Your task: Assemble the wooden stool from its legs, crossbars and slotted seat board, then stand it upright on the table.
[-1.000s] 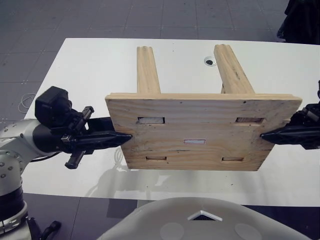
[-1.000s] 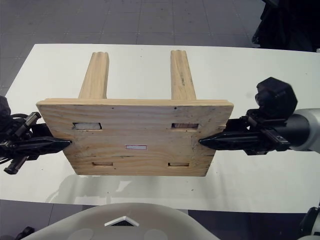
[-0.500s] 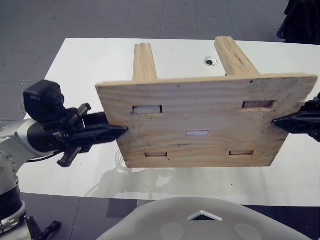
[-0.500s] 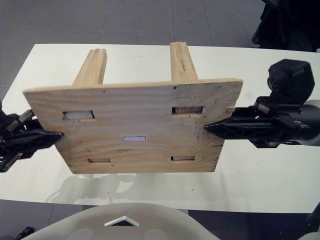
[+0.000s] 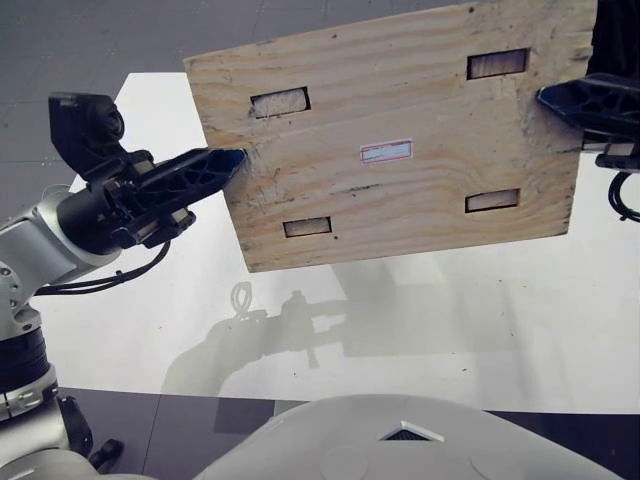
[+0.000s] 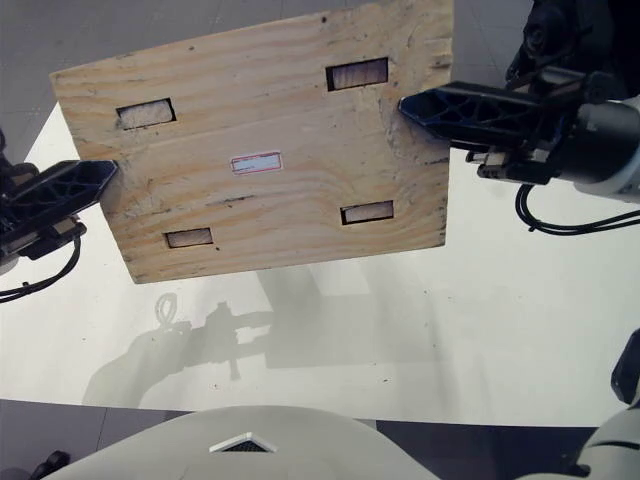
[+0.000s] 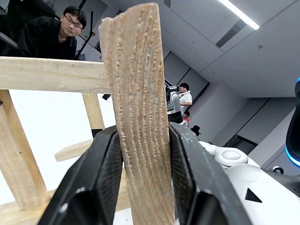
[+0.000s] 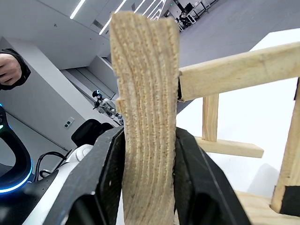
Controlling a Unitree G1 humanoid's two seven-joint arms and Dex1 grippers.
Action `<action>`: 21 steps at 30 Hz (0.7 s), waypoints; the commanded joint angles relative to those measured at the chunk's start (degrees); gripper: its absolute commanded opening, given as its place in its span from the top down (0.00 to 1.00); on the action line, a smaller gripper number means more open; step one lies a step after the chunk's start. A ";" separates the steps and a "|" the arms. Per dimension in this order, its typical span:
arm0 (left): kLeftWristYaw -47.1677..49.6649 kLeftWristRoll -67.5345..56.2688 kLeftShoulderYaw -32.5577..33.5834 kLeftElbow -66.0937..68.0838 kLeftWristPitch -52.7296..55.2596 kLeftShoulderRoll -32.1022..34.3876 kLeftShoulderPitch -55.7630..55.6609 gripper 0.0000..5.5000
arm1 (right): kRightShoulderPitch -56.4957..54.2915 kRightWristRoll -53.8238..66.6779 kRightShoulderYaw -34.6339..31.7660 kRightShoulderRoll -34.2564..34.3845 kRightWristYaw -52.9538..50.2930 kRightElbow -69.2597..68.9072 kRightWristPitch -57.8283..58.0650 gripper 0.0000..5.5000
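White table (image 5: 450, 330) below, and the stool hangs in the air above it, tilted, with the slotted seat board (image 5: 400, 110) facing the robot's head. Its left gripper (image 5: 232, 160) pinches the board's left edge, fingers (image 7: 98, 183) pressed on both faces. Its right gripper (image 6: 412, 106) clamps the opposite edge the same way. Legs (image 7: 51, 74) and crossbars (image 7: 93, 110) stick out behind the board.
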 commanded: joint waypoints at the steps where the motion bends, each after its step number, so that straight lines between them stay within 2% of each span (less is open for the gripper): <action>1: 5.91 -3.22 -1.62 0.76 0.06 2.67 -6.99 0.76 | -2.04 -0.95 5.26 -2.12 -3.09 -3.79 6.30 0.77; 5: 8.77 -5.60 -2.36 3.49 1.74 2.55 -9.59 0.75 | -7.23 -0.93 10.00 -2.28 -3.57 0.96 9.72 0.76; 9: 11.96 -5.72 -1.47 2.00 2.63 -1.29 -8.39 0.75 | -17.43 -0.90 18.02 -1.63 -3.27 10.02 15.33 0.75; 15: 17.48 -5.73 0.78 -1.02 1.32 -6.40 -5.94 0.74 | -28.02 -1.49 30.30 -0.61 -6.43 20.37 16.49 0.75; 21: 25.74 -5.73 -0.04 3.28 1.89 -10.56 -12.09 0.73 | -30.36 -4.98 35.06 2.48 -10.89 27.49 16.49 0.74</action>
